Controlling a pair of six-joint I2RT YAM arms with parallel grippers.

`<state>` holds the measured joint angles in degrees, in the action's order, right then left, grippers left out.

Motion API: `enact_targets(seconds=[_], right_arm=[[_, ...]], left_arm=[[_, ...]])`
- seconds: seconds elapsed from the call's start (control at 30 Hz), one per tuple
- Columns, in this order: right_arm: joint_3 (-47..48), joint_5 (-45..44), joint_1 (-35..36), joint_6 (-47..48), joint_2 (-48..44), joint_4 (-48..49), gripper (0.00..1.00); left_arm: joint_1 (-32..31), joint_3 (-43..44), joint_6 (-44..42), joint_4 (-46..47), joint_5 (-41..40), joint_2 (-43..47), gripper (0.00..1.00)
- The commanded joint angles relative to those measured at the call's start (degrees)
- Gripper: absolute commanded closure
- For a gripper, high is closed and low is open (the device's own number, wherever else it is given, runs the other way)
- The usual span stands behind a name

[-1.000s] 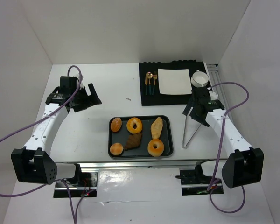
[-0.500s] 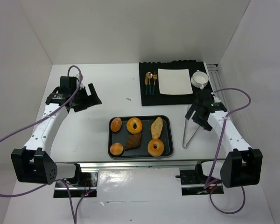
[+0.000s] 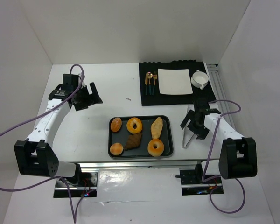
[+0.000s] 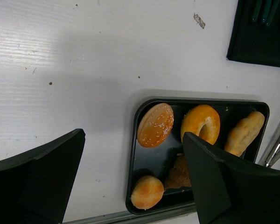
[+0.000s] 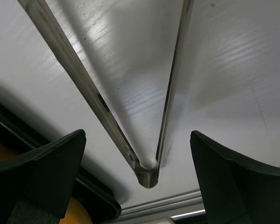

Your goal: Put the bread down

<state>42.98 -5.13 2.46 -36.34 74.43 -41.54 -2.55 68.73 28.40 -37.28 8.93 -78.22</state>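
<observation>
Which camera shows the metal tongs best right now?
Right wrist: the silver metal tongs fill the frame, both arms and the hinge sharp. Top external shows them small and partly covered; left wrist catches only a sliver at its edge.

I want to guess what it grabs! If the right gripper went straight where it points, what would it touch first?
Probably the tongs: their joined end shows between the fingers of the open right gripper. Depth is unclear.

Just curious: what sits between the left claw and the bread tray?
Only bare white table separates the left gripper and the black tray, seen from the top view.
</observation>
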Motion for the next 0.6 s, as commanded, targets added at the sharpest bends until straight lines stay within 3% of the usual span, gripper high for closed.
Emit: enact_targets(seconds=[0.0,0.17,0.4,0.57], right_arm=[[-2.0,1.3,-0.2,-0.4,1.8,7.8,0.0],[-5.5,-4.1,0.5,0.3,2.4,17.8,0.01],[-7.3,-8.5,0.5,1.2,4.1,23.4,0.14],[-7.0,-10.3,1.9,0.7,0.2,20.4,0.47]], left_arm=[[0.3,2.8,-1.4,1.3,0.4,-0.9,0.0],[0.3,2.8,-1.4,1.9,1.4,-1.4,0.0],[0.3,3.4,-1.4,1.9,1.4,-1.4,0.0],[0.3,4.0,-1.4,1.3,1.4,-0.9,0.0]])
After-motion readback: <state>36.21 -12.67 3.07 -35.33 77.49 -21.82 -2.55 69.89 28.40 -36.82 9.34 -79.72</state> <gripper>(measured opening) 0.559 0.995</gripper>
